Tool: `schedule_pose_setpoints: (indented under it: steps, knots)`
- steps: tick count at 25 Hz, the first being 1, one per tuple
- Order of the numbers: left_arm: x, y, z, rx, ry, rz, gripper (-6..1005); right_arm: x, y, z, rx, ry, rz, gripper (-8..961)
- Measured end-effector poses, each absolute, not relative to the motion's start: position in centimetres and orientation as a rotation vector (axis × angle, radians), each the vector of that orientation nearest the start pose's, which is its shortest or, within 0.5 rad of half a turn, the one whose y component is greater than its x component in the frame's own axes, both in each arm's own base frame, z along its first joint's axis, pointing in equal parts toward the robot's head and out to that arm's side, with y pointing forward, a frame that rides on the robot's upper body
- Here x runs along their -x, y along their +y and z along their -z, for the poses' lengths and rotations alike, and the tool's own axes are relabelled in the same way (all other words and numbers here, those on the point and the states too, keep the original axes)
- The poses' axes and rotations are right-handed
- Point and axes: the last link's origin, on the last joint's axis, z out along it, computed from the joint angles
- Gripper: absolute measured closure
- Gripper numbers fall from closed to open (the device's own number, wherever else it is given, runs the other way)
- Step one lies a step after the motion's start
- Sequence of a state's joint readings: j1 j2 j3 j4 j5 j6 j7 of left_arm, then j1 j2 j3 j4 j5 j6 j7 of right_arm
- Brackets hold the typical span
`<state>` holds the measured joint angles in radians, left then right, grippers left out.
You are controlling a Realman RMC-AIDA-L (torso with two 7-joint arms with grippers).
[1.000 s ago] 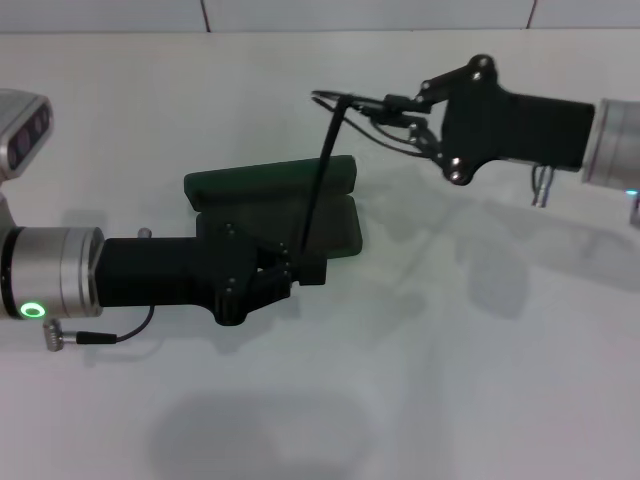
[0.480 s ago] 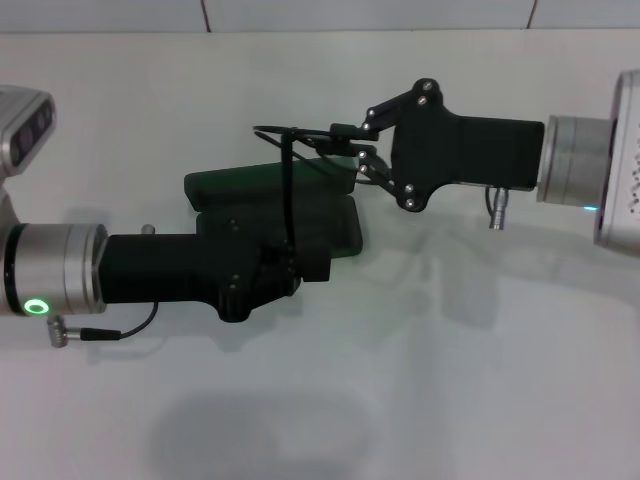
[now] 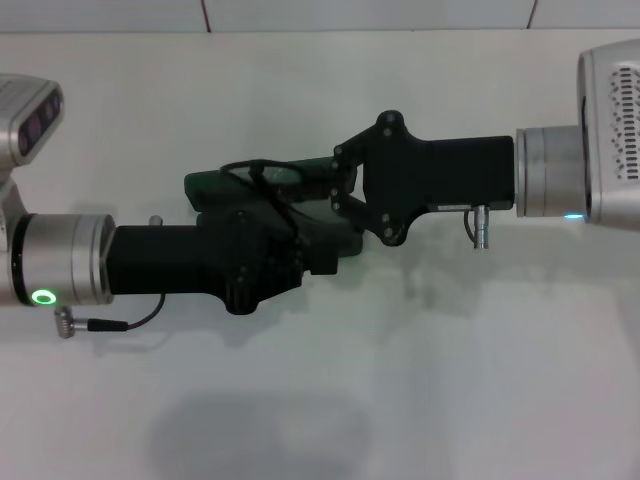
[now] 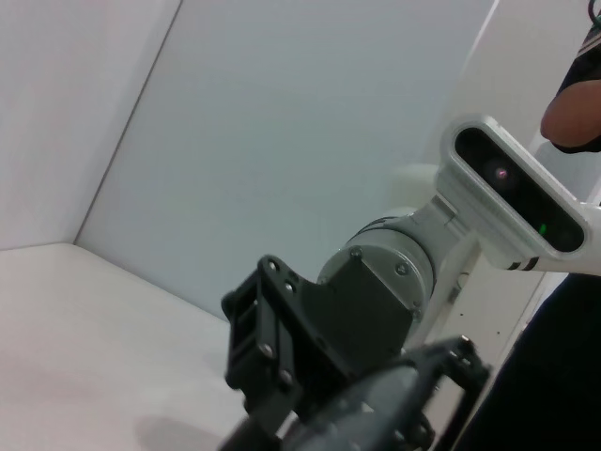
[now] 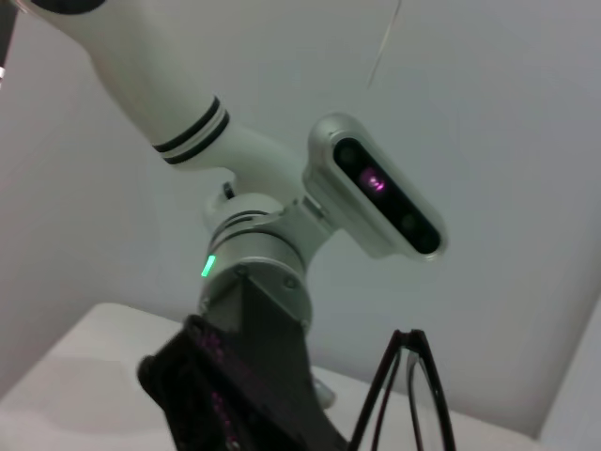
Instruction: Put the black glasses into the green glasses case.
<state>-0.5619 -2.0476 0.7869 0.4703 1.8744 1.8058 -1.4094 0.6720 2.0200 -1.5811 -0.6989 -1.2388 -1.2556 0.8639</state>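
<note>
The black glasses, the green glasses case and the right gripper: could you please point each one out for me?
black glasses point(image 3: 262, 172), head view, on the frame above the case.
green glasses case point(image 3: 205, 184), head view, on the lid's left end.
right gripper point(image 3: 335, 183), head view, between its fingertips at the glasses.

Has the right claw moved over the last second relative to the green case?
Yes. The right claw, shut on the black glasses, has travelled toward the robot's left and now sits over the green glasses case, which stayed put.

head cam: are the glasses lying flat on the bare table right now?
No. The black glasses sit over the green glasses case, carried at the right gripper.
</note>
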Motion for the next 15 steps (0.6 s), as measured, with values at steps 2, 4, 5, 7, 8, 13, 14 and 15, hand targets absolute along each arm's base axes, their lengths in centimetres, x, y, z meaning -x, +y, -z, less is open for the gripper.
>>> schedule_pose_setpoints:
  steps: [2,4,5,7,8,13,14,15]
  knots:
    - [23.34,29.43,1.54,2.951,-0.727,1.067,962,-12.85,35.40,6.15,2.800,-0.473,-0.806,901]
    - [23.34,29.43,1.55,2.951,-0.727,1.067,961,-12.60,35.35,6.13,2.822,-0.450,-0.818,900]
    - [23.34,29.43,1.54,2.951,-0.727,1.067,961,-12.47,35.34,6.09,2.834,-0.435,-0.825,900]
    - [23.33,29.45,1.53,2.952,-0.727,1.067,961,-12.38,35.30,6.03,2.850,-0.415,-0.832,900]
    - [23.32,29.45,1.52,2.952,-0.727,1.067,960,-12.35,35.29,6.01,2.854,-0.411,-0.834,900]
    - [23.31,29.47,1.50,2.952,-0.725,1.066,959,-12.21,35.24,5.99,2.878,-0.391,-0.839,900]
    - [23.31,29.47,1.50,2.953,-0.725,1.066,959,-12.23,35.21,6.03,2.884,-0.391,-0.835,900]
    - [23.30,29.46,1.50,2.953,-0.725,1.067,958,-12.24,35.22,6.07,2.888,-0.391,-0.832,900]
